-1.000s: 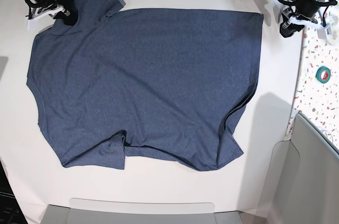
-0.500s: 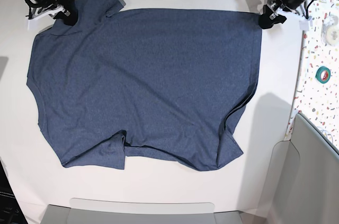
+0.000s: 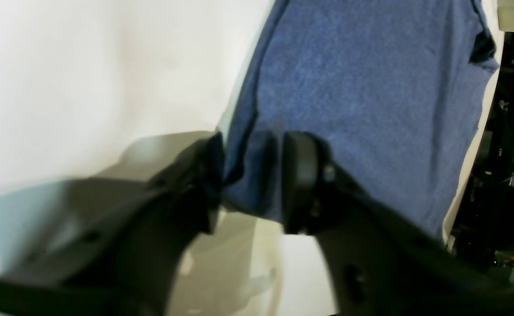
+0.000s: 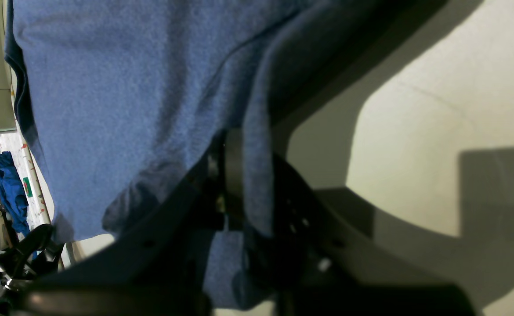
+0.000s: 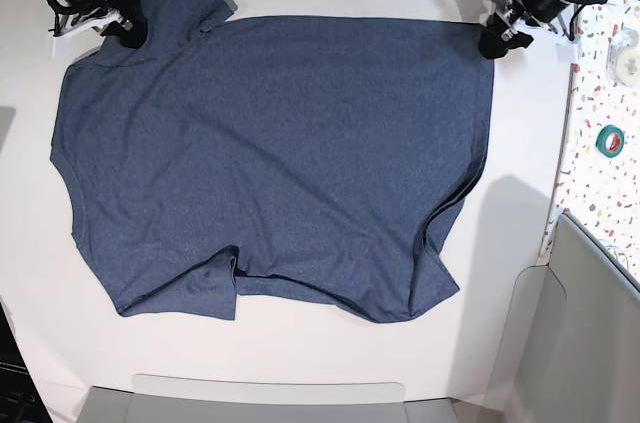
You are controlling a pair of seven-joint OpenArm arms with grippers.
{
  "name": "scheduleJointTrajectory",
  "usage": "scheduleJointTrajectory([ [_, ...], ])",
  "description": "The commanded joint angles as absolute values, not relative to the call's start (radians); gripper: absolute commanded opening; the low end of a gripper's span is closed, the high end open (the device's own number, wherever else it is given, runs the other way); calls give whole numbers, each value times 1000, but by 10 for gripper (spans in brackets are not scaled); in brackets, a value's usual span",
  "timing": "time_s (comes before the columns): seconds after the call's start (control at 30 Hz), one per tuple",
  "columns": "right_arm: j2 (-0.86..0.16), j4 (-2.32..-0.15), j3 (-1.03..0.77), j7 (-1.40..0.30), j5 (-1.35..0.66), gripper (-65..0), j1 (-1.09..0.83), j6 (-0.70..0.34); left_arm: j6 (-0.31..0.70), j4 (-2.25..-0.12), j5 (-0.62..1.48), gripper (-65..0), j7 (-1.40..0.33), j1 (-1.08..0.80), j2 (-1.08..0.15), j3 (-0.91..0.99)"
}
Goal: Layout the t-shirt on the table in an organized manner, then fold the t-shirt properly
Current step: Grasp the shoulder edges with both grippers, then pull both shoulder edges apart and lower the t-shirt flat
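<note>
Across the table (image 5: 300, 353), clamped t-shirt (image 5: 270, 153) in right gripper (image 5: 118, 27), left gripper (image 5: 495, 41) half-closed around hem corner; risked slipping.

left gripper (image 3: 250, 184): matte black, flat pads, small screw holes
right gripper (image 4: 244, 210): same black build
cables: black bundles up top

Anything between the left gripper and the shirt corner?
Nothing visible. The left gripper already straddles the shirt corner, with cloth between its fingers and only bare table beside it.
</note>
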State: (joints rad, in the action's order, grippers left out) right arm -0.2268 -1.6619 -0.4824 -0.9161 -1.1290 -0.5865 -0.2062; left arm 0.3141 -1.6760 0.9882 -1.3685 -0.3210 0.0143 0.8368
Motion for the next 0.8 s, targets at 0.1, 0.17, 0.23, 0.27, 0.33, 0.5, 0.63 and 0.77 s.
scheduleJointTrajectory([
  [0.1,-225,-1646,-469,-1017,-1012,-650,-633,-140,314,-1682,963,-650,-1396,-328,7,834],
  [0.17,-226,-1647,-470,-1017,-1012,-650,-642,-140,314,-1690,963,-646,-1396,-328,7,835],
  [0.23,-226,-1647,-476,-1017,-1015,-650,-651,-140,315,-1692,964,-649,-1396,-328,5,840],
  [0.27,-226,-1647,-478,-1017,-1017,-650,-659,-140,315,-1692,964,-650,-1396,-328,5,843],
  [0.33,-236,-1647,-479,-1017,-1018,-650,-668,-140,340,-1692,964,-650,-1396,-328,4,843],
  [0.5,-254,-1649,-481,-1013,-1020,-650,-696,-140,460,-1692,964,-650,-1396,-328,-19,845],
  [0.63,-285,-1661,-499,-1012,-1020,-650,-711,-140,461,-1722,964,-650,-1396,-329,-30,845],
  [0.77,-289,-1718,-556,-1017,-1020,-650,-733,-140,461,-1788,964,-650,-1396,-346,-30,846],
])
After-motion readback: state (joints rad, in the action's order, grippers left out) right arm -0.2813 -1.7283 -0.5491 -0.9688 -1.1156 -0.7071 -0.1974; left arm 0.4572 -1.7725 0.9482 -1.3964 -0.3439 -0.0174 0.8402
